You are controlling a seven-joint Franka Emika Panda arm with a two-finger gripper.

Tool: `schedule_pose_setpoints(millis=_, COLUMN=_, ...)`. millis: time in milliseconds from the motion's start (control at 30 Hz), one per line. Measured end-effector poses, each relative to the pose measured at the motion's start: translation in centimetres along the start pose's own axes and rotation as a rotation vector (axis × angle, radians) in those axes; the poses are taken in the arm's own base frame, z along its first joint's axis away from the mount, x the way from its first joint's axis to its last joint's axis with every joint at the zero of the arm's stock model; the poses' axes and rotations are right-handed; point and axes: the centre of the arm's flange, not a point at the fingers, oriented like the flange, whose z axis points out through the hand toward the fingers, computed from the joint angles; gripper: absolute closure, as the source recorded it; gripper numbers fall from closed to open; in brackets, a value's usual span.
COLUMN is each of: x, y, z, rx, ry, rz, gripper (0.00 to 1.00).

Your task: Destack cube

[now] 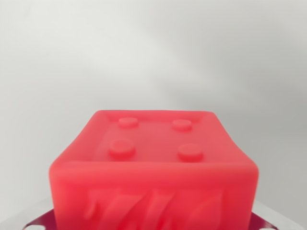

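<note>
- Lower left corner of the wrist view: a dark red plate (36, 218) with a pale grey surround and a small hole shows beside the cube's base. It is one of the hand's fingertips.
- Centre, low in the frame: the red cube (153, 167) fills the lower half of the view, blurred by closeness. Its top face is slightly sunken within a raised rim and carries four round studs, two by two. The studs are presumably what lets one block seat on another, which is why a stack holds and why destacking likely calls for a straight lift.
- Front face of the cube: raised, slanting relief marks, cut off by the bottom edge of the frame.
- Under the cube: hidden. Whether it rests on a second block, on the table, or in a grasp cannot be told.
- Lower right corner: a matching sliver of plate (268, 218), the cube lying between the two slivers.
- Hand: two fingertips are visible, one on either side of the cube, but how far it is open, and whether it holds the cube, cannot be told.
- Background: a plain, unfocused grey-white field with no visible edge.
</note>
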Motion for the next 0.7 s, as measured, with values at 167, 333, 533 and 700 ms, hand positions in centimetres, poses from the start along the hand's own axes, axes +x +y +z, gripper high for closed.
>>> schedule_pose_setpoints(millis=167, x=0.0, y=0.0, z=1.3, rx=0.001, ry=0.002, rz=0.0, gripper=1.0)
schedule_pose_setpoints(millis=333, x=0.0, y=0.0, z=2.7, rx=0.001, ry=0.002, rz=0.0, gripper=1.0)
schedule_pose_setpoints(millis=533, x=0.0, y=0.0, z=4.3, rx=0.0, ry=0.001, rz=0.0, gripper=1.0)
schedule_pose_setpoints(millis=700, x=0.0, y=0.0, z=5.4, rx=0.001, ry=0.002, rz=0.0, gripper=1.0)
